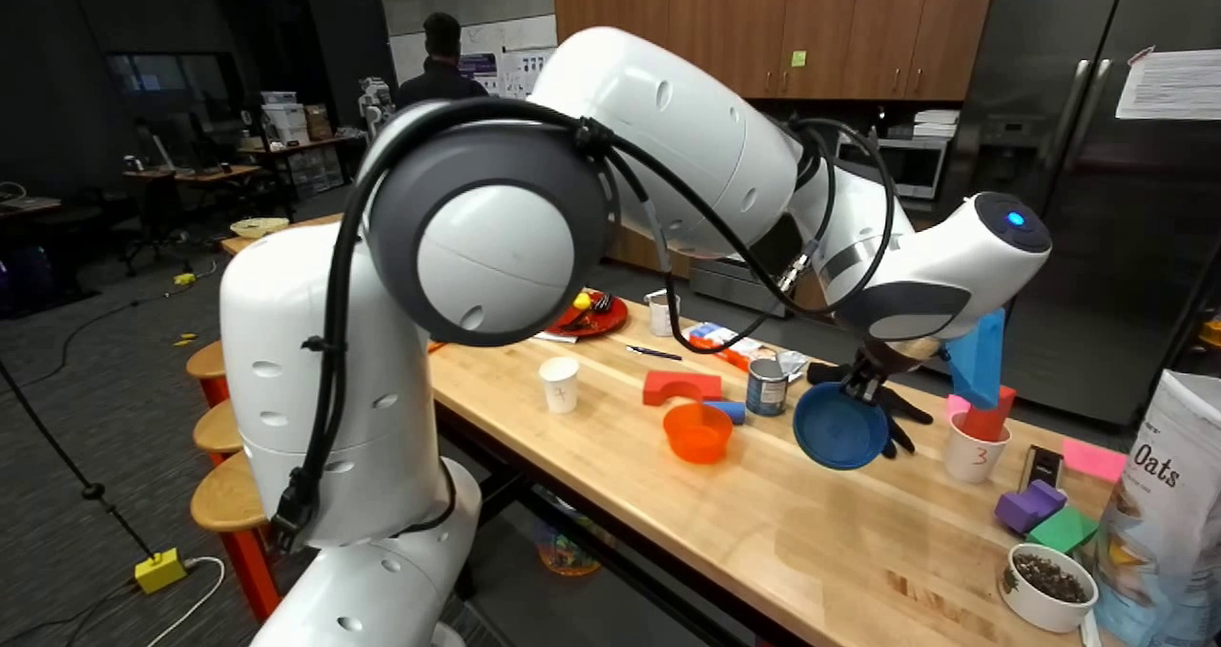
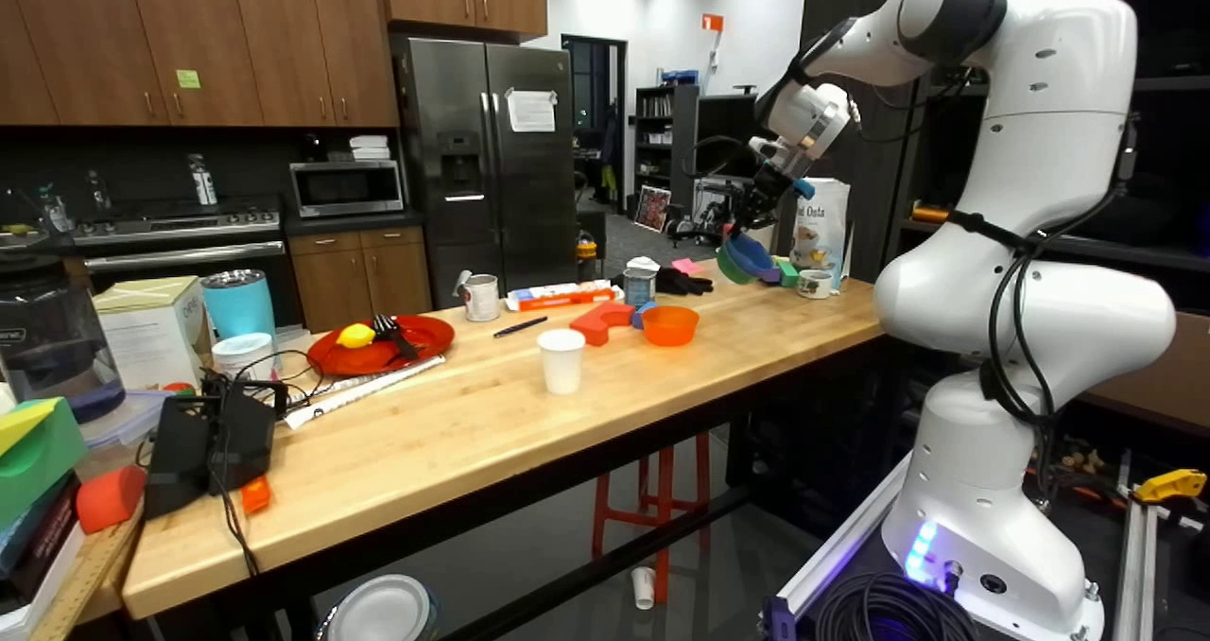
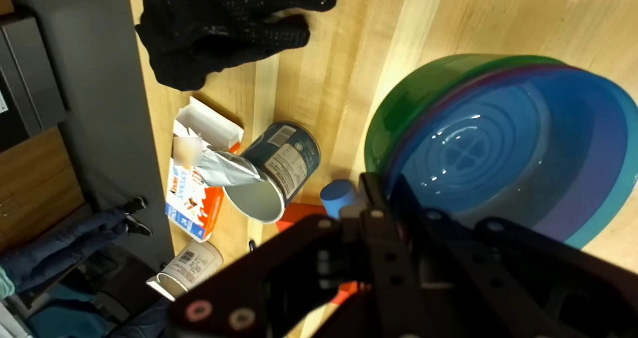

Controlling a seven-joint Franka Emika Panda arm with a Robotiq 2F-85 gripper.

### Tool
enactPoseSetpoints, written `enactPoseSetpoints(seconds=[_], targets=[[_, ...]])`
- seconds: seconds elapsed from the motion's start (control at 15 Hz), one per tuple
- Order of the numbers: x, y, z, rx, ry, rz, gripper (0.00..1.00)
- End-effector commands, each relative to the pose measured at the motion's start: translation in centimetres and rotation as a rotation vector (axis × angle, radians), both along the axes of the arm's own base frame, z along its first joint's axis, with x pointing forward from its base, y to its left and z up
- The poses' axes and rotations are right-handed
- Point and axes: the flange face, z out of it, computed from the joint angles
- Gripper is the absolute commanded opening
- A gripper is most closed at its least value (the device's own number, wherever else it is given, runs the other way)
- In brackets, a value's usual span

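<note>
The jaws were clamped on the rims of the nested blue and green bowls [image 3: 478, 141], which hung tilted to the jaws' upper right in the wrist view — above the table [image 1: 801, 542], with room toward its long edge, between the orange bowl [image 1: 697, 432] and the cup marked 3 [image 1: 971, 454] in an exterior view.
</note>
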Motion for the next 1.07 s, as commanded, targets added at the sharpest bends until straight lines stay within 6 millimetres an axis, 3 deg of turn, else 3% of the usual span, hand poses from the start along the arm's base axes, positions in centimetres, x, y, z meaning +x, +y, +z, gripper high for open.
enactPoseSetpoints(seconds=[0.0, 0.27, 1.0], targets=[[-1.6, -0.4, -2.3, 0.093, -0.005, -0.075, 0.02], [-1.4, -0.7, -2.8, 0.106, 0.001, -0.063, 0.02], [-0.1, -0.6, 1.2, -0.055, 0.007, 0.02, 0.02]])
